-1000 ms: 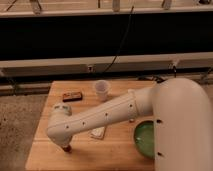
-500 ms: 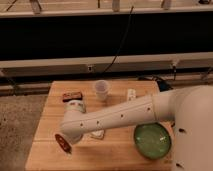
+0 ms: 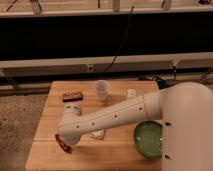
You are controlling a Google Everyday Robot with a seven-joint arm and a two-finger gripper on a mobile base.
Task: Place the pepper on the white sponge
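Note:
The dark red pepper [image 3: 60, 144] lies at the table's front left, right against the tip of my gripper [image 3: 66, 142]. The gripper hangs low over the wood at the end of the white arm, which reaches in from the right. The white sponge [image 3: 98, 134] peeks out from under the forearm, a short way to the right of the pepper. Pepper and sponge lie apart. Whether the pepper is held or resting on the table does not show.
A wooden table [image 3: 45, 120] carries a translucent cup [image 3: 102, 90], a brown-red bar [image 3: 72, 96], a white object [image 3: 73, 108] half hidden by the arm, a small white item [image 3: 131, 93] and a green bowl [image 3: 148, 139]. A dark wall and rail run behind.
The arm's upper part has swung back to the right, uncovering more of the green bowl. The gripper end has stayed near the front left by the pepper.

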